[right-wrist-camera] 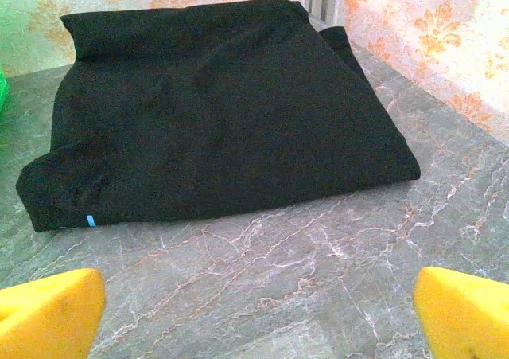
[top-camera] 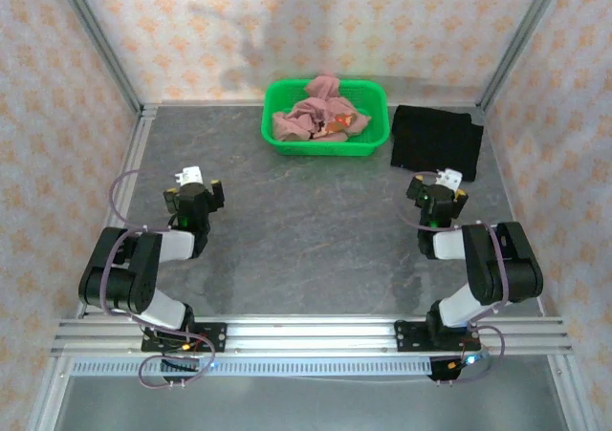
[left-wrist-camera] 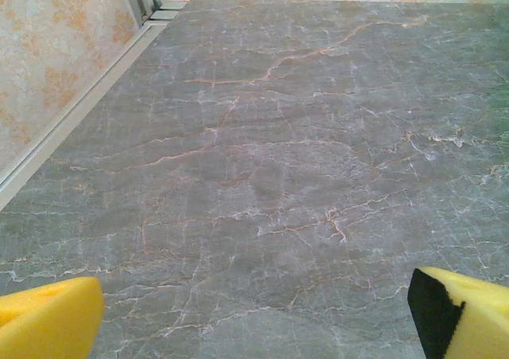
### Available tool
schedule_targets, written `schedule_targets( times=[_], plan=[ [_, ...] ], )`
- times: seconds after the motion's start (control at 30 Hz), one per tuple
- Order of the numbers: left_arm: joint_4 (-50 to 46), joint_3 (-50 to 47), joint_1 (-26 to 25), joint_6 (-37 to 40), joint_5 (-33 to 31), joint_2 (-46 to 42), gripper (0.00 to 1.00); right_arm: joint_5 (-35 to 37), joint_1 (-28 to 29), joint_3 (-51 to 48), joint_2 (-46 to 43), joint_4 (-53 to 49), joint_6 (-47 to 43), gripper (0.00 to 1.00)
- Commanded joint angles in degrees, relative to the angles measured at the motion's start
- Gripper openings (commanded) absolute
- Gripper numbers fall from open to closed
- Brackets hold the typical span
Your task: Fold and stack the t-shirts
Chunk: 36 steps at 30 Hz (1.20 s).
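Note:
A salmon-pink t-shirt (top-camera: 320, 116) with a small orange print lies crumpled inside the green basket (top-camera: 376, 95) at the back middle of the table. A black t-shirt (top-camera: 436, 138) lies folded flat to the basket's right; the right wrist view has this black t-shirt (right-wrist-camera: 223, 112) just beyond the fingers. My right gripper (top-camera: 439, 184) stands open a little in front of it, with bare table between its yellow pads (right-wrist-camera: 48, 311). My left gripper (top-camera: 192, 184) is open over bare table at the left, its yellow pads (left-wrist-camera: 48, 319) wide apart.
The grey marble table (top-camera: 306, 230) is walled by patterned panels with metal posts at the back corners. An aluminium rail (top-camera: 306, 335) along the near edge carries both arm bases. Bare tabletop lies between the two arms.

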Motion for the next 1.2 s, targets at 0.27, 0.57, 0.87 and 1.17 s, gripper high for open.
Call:
schedule_targets(
  times=[0.27, 0.57, 0.87, 1.17],
  plan=[
    [1.3, 0.0, -0.1, -0.7, -1.9, -1.2, 1.0, 1.1, 0.1, -0.5, 0.1, 1.9, 0.5, 0.99],
    [1.4, 0.0, -0.1, -0.7, -1.9, -1.2, 1.0, 1.0, 0.2, -0.5, 0.2, 1.9, 0.5, 0.99],
    [-30.1, 16.9, -1.0, -1.6, -1.8, -8.4, 1.0, -5.1, 0.1, 7.6, -16.9, -29.7, 1.7, 0.99],
    [-74.1, 61.7, -2.3, -22.0, 15.9, 4.8, 1.0, -23.4, 0.6, 26.5, -32.0, -68.5, 16.4, 0.99]
  ],
)
